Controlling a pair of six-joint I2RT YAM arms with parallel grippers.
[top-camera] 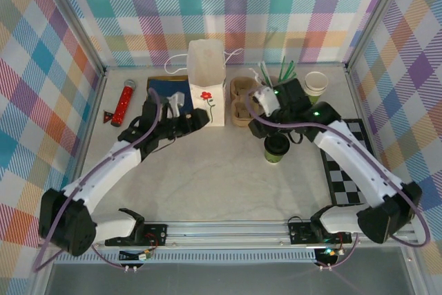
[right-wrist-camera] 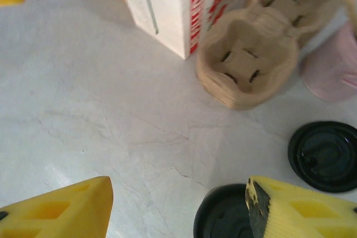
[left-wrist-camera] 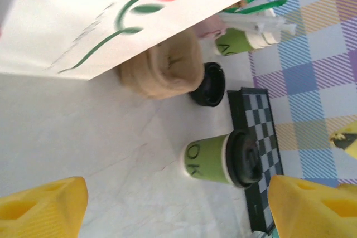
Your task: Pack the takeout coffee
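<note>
Ideally, lower the right gripper (right-wrist-camera: 178, 196), fingers wide, squarely around the takeout coffee (top-camera: 277, 148) below its lid (right-wrist-camera: 223, 221); left gripper (left-wrist-camera: 178, 190) likewise wide.

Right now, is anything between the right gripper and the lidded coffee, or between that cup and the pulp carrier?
Nothing visible. The right gripper hangs open just over the takeout coffee, and bare table lies between it and the brown carrier. A loose black lid lies off to one side.
</note>
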